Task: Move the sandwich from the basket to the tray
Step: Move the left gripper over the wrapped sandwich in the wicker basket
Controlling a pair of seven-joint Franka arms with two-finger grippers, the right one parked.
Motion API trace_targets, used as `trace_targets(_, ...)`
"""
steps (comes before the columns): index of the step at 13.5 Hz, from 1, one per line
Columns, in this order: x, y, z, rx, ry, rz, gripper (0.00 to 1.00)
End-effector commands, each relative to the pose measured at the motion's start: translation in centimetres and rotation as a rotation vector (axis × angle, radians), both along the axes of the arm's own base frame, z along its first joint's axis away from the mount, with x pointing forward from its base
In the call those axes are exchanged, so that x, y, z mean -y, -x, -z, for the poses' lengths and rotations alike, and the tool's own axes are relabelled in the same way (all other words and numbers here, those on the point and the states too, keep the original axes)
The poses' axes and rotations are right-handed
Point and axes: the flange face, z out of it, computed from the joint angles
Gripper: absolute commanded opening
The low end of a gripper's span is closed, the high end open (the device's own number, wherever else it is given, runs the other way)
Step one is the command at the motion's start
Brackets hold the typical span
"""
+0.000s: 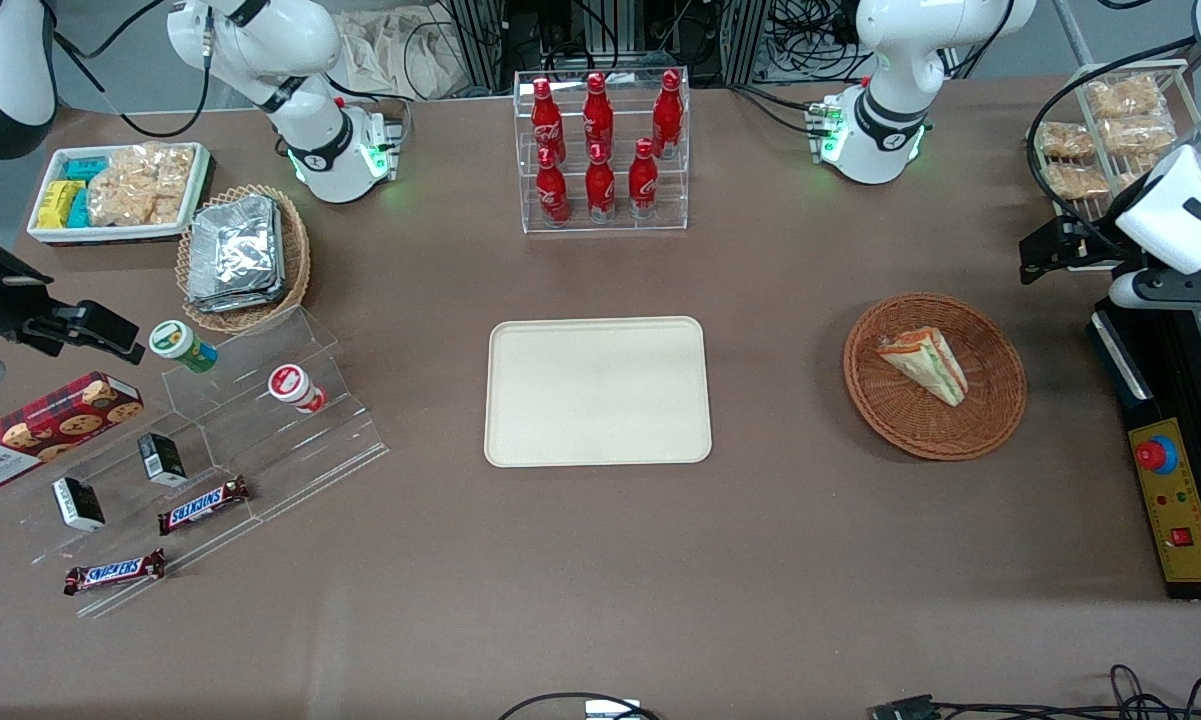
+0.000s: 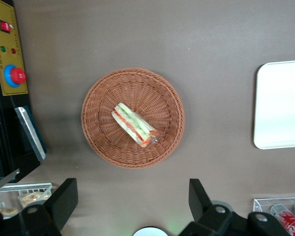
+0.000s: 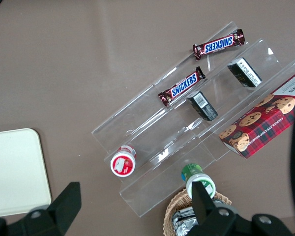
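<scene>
Approach step, nothing grasped. Sandwich [image 2: 135,125] lies in basket [image 2: 98,142], working arm's end of table. Tray [image 1: 520,440] bare, at basket's 9 o'clock in front view. Gripper [image 2: 132,206] high above basket, fingers [image 2: 64,199] wide. Next: descend, straddle wedge, close.

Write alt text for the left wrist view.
A wrapped sandwich lies in a round wicker basket on a brown table, with the open tool hovering above and apart from it. A cream tray sits empty beside the basket.
</scene>
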Motion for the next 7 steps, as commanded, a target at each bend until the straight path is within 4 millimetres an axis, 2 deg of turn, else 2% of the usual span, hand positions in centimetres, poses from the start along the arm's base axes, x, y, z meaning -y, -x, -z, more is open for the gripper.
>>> trace_targets(1,0.3,0.4,-0.3,-0.012,0.02,0.014,1.0)
trace_targets(5,-0.2,0.1,0.5,-0.023,0.02,0.003,1.0)
trace_targets(7,-0.4,0.2,2.4,-0.046,0.007,-0.009,1.0)
